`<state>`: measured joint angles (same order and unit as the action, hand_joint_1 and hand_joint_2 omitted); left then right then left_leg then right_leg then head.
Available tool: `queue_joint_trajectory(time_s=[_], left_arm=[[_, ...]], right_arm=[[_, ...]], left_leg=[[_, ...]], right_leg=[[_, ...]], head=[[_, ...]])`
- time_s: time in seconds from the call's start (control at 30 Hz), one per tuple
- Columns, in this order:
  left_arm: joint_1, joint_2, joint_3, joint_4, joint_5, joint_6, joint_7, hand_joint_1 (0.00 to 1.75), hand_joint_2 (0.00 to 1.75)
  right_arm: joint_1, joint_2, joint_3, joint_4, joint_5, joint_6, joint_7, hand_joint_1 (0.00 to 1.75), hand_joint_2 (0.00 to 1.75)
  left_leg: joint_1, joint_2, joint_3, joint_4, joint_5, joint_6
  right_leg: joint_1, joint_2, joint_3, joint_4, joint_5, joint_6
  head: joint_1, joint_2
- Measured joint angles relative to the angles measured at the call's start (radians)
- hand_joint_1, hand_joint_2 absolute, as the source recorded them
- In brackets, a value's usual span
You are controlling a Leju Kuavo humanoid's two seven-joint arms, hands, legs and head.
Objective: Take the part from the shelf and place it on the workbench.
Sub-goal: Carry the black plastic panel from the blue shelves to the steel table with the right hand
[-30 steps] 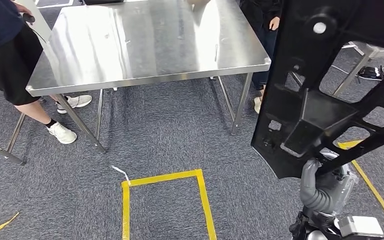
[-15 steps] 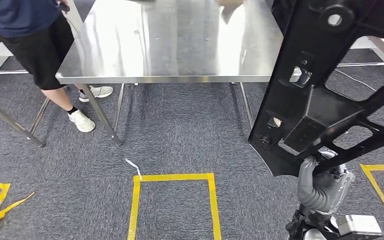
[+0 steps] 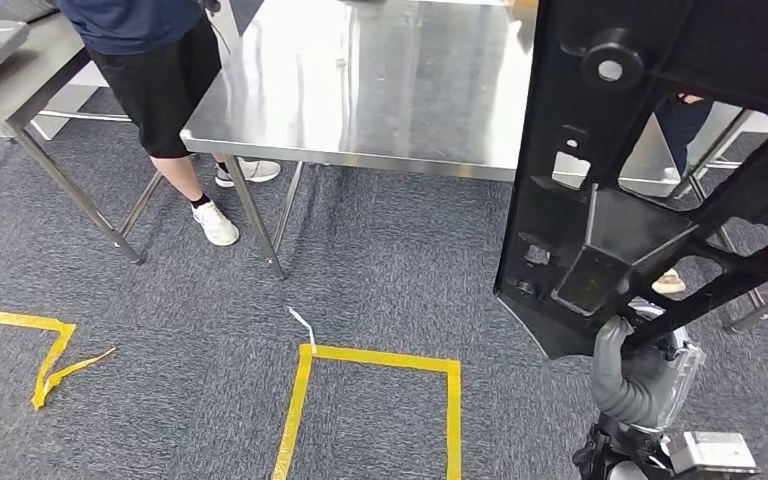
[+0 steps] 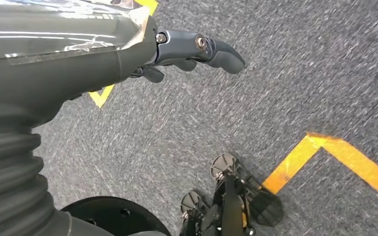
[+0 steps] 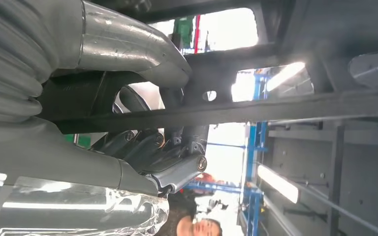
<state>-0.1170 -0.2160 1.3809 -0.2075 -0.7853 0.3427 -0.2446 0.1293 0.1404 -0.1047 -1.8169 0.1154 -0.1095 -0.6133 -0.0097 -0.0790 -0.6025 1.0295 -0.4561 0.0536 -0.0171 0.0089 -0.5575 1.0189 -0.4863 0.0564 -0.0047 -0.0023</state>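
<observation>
A large black moulded part with openings and ribs stands upright at the right of the head view. My right hand grips its lower edge from below. In the right wrist view the dark fingers wrap a bar of the part. The steel workbench stands ahead across the carpet, its top bare where I see it; the part hides its right end. My left hand hangs over the grey carpet, fingers slightly curled and holding nothing.
A person in dark shorts and white shoes stands at the bench's left corner. A second steel table is at far left. Someone's legs show behind the part. Yellow tape marks a square on the carpet.
The whole picture has shifted right, so the camera has moved; the bench and person now sit further right. The part stays in my right hand, held the same way.
</observation>
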Motion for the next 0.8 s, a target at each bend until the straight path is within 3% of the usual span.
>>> queue_joint_trajectory(time_s=[0.1, 0.2, 0.23, 0.3, 0.37, 0.4, 0.47, 0.5, 0.53, 0.6, 0.63, 0.7, 0.73, 0.8], left_arm=[[0.0, 0.0, 0.0, 0.0, 0.001, 0.0, -0.001, 0.0, 1.75], [0.0, -0.001, 0.0, 0.0, 0.001, 0.001, -0.002, 0.0, 1.75], [0.0, -0.001, 0.0, 0.0, 0.001, 0.001, -0.001, 0.0, 1.75], [-0.001, -0.002, 0.0, 0.0, 0.001, 0.001, 0.001, 0.0, 1.75], [0.0, -0.004, 0.0, 0.001, 0.002, 0.001, 0.004, 0.0, 1.75], [0.002, -0.004, 0.0, 0.002, 0.002, 0.001, 0.005, 0.0, 1.75], [0.004, -0.005, 0.0, 0.003, 0.003, 0.001, 0.006, 0.0, 1.75], [0.005, -0.003, 0.0, 0.003, 0.004, 0.0, 0.007, 0.0, 1.75], [0.005, -0.002, 0.0, 0.003, 0.004, 0.0, 0.007, 0.0, 1.75], [0.004, -0.001, 0.0, 0.003, 0.004, 0.0, 0.008, 0.0, 1.75], [0.003, -0.003, 0.0, 0.004, 0.004, 0.001, 0.008, 0.0, 1.75], [0.003, -0.005, 0.0, 0.004, 0.005, -0.001, 0.003, 0.0, 1.75], [0.002, -0.006, 0.0, 0.005, 0.006, -0.004, -0.004, 0.0, 1.75], [0.0, -0.012, 0.0, 0.005, 0.009, -0.01, -0.025, 0.0, 1.75]], right_arm=[[0.0, 0.0, 0.0, 0.0, 0.001, -0.001, 0.0, 1.75, 1.75], [-0.001, 0.0, 0.0, -0.001, 0.001, -0.003, 0.0, 1.75, 1.75], [-0.002, 0.0, 0.0, -0.002, 0.002, -0.004, 0.0, 1.75, 1.75], [-0.004, -0.001, 0.0, 0.0, 0.002, -0.005, 0.001, 1.75, 1.75], [0.0, -0.003, 0.0, 0.003, 0.002, -0.005, 0.002, 1.75, 1.75], [0.001, -0.004, 0.0, 0.005, 0.002, -0.005, 0.003, 1.75, 1.75], [0.001, -0.005, -0.001, 0.008, 0.002, -0.005, 0.004, 1.75, 1.75], [0.0, -0.005, 0.0, 0.011, 0.002, -0.005, 0.005, 1.75, 1.75], [0.001, -0.005, 0.0, 0.014, 0.002, -0.005, 0.006, 1.75, 1.75], [0.004, -0.005, 0.001, 0.019, 0.002, -0.005, 0.008, 1.75, 1.75], [0.004, -0.005, 0.001, 0.019, 0.002, -0.005, 0.008, 1.75, 1.75], [0.003, -0.004, 0.002, 0.02, 0.001, -0.005, 0.008, 1.75, 1.75], [0.002, -0.003, 0.002, 0.02, 0.001, -0.005, 0.008, 1.75, 1.75], [0.001, -0.003, 0.001, 0.02, 0.002, -0.006, 0.008, 1.75, 1.75]], left_leg=[[-0.001, 0.006, 0.006, -0.008, 0.0, 0.004], [0.004, 0.016, 0.059, -0.09, 0.025, 0.018], [0.009, 0.02, 0.078, -0.117, 0.035, 0.022], [0.016, 0.024, 0.091, -0.134, 0.039, 0.019], [0.025, 0.024, 0.093, -0.132, 0.031, 0.006], [0.032, 0.023, 0.093, -0.128, 0.025, -0.004], [0.048, 0.02, 0.091, -0.1, 0.004, -0.032], [0.054, 0.017, 0.084, -0.079, -0.013, -0.048], [0.057, 0.016, 0.077, -0.057, -0.03, -0.062], [0.057, 0.016, 0.069, -0.035, -0.054, -0.079], [0.058, 0.017, 0.071, -0.033, -0.059, -0.083], [0.06, 0.035, 0.064, -0.007, -0.071, -0.084], [0.058, 0.049, 0.041, 0.035, -0.086, -0.083], [0.052, 0.073, -0.051, 0.179, -0.13, -0.075]], right_leg=[[-0.003, 0.004, 0.004, -0.01, 0.003, -0.001], [-0.001, 0.003, 0.013, -0.019, 0.004, -0.002], [0.001, 0.002, 0.0, 0.011, -0.009, -0.004], [-0.005, 0.0, -0.059, 0.121, -0.054, -0.006], [-0.02, -0.001, -0.106, 0.196, -0.071, 0.011], [-0.029, -0.001, -0.104, 0.184, -0.058, 0.027], [-0.048, -0.002, -0.051, 0.076, -0.008, 0.067], [-0.054, 0.0, -0.026, 0.029, 0.007, 0.078], [-0.057, 0.002, -0.009, 0.005, 0.011, 0.076], [-0.055, 0.005, -0.004, 0.014, -0.006, 0.045], [-0.053, 0.004, -0.001, 0.021, -0.014, 0.028], [-0.048, 0.001, 0.008, 0.026, -0.025, 0.008], [-0.044, -0.002, 0.015, 0.026, -0.03, 0.0], [-0.036, -0.008, 0.026, 0.025, -0.041, -0.012]], head=[[0.0, 0.0], [0.0, 0.0], [0.001, 0.0], [0.003, 0.0], [0.002, 0.0], [0.002, 0.0], [0.003, 0.0], [0.007, 0.0], [0.011, 0.0], [0.006, 0.0], [-0.001, 0.0], [-0.011, 0.0], [-0.013, 0.0], [-0.016, 0.0]])
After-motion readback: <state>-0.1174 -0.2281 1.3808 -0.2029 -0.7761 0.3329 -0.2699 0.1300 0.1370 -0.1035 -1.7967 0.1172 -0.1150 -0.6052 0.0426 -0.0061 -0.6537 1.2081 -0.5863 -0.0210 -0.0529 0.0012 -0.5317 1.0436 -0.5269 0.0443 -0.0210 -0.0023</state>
